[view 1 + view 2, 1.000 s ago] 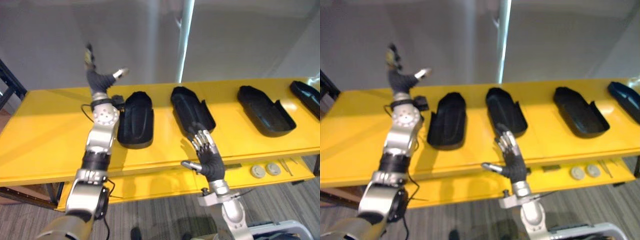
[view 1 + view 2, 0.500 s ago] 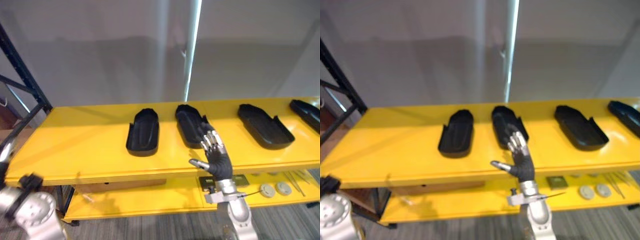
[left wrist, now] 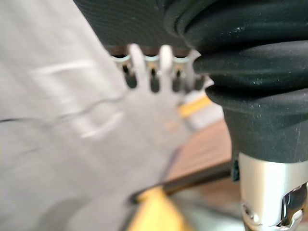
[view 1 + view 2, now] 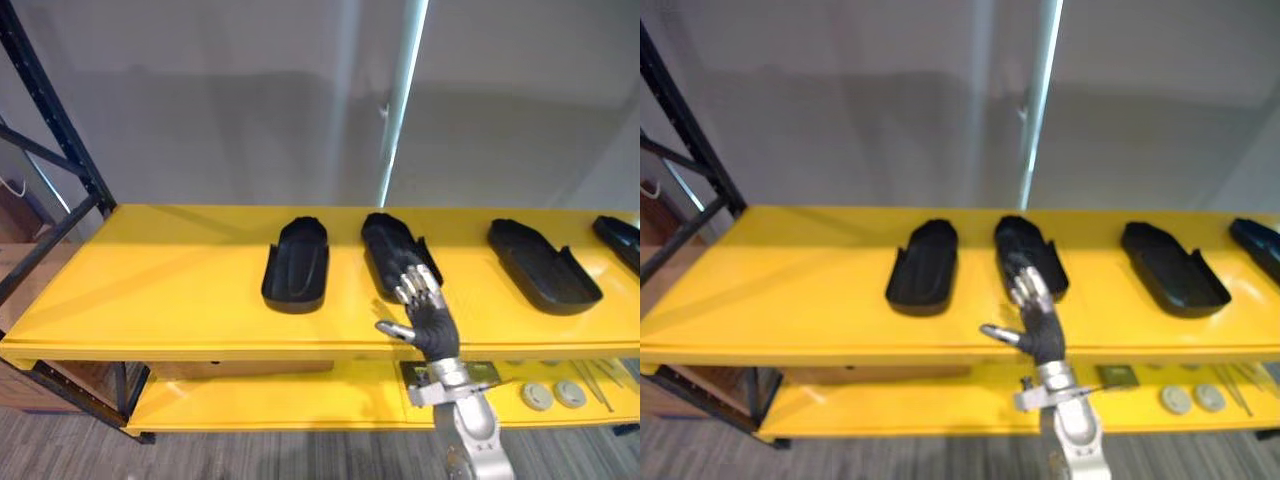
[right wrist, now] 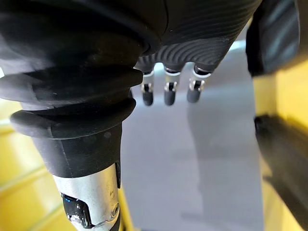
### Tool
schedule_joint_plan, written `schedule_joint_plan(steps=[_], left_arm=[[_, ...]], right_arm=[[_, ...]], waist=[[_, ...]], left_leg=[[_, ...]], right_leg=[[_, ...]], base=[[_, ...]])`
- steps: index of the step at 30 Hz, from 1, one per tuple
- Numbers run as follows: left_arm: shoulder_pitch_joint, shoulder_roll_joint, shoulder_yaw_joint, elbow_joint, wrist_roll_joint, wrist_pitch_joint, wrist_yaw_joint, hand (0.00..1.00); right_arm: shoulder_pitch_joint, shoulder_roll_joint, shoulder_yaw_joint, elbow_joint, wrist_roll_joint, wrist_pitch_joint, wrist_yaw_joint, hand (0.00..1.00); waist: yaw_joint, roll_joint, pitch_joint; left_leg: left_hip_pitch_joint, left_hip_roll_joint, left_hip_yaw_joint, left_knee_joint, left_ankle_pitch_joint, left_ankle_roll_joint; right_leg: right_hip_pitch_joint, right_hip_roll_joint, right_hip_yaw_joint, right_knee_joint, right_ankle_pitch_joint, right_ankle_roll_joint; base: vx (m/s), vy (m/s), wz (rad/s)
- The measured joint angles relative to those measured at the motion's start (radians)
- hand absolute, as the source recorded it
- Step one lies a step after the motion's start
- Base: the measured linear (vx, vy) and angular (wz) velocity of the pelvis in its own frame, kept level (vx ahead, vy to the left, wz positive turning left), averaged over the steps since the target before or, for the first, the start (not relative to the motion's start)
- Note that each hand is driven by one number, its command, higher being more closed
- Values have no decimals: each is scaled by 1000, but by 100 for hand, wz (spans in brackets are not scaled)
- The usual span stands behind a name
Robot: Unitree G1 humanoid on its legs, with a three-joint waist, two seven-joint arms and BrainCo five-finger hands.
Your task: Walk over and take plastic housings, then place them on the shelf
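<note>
Has drawn the left arm back from over the long yellow shelf since a second ago, and has shifted the head too, so the whole scene sits differently.

Carries the left hand with fingers loosely straight, gripping nothing.

Faces a black metal rack upright at 9 o'clock.

Along the shelf, hollow side up:
- leftmost black moulded-plastic housing, at 11 o'clock of the right hand
- second housing, at 12 o'clock of it
- third housing, at 2 o'clock
- fourth housing, by the right edge

Holds the right hand raised before the second housing's near end, fingers straight and spread, empty; contact not readable.

Judged: walk-up done, the housings in view already placed in a row on the shelf.
</note>
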Motion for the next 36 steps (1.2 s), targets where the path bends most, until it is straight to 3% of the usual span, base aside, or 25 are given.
schedule_joint_plan(steps=[5,13,16,20,28,36], left_arm=[[-18,33,-39,158,-36,-16,-95,0],[-30,31,-114,294,-43,-22,-186,0],[-37,30,-114,310,-43,-21,-198,0],[-38,28,-114,325,-43,-19,-207,0],[-73,22,-141,324,-44,-12,-226,0],[-80,27,-180,320,-54,-19,-245,0]], right_arm=[[-37,-55,91,34,63,7,73,0],[-71,-54,116,84,57,15,76,0],[-81,-32,134,137,16,17,55,0],[-126,10,137,233,-108,21,-33,0],[-269,13,128,315,-162,25,-80,0],[-352,-1,155,356,-94,55,-3,0]], waist=[[9,-19,1],[15,-20,4],[20,-22,30],[26,-19,33],[49,-24,66],[55,-25,100]], left_leg=[[-1,0,0,0,1,3],[3,1,-1,0,-2,1],[34,1,-1,0,-11,-2],[31,-3,-2,0,-18,3],[33,-27,-35,0,-29,9],[32,-39,-56,0,-37,9]], right_leg=[[1,0,0,7,5,-2],[6,2,0,8,2,-5],[39,3,-2,1,-6,-10],[37,-2,-3,0,-21,-1],[64,-21,-40,0,-22,7],[81,-28,-50,-3,-23,6]], base=[[60,-14,0],[10,-2,0],[-13,1,1],[-3,4,1],[65,2,12],[74,-2,14]])
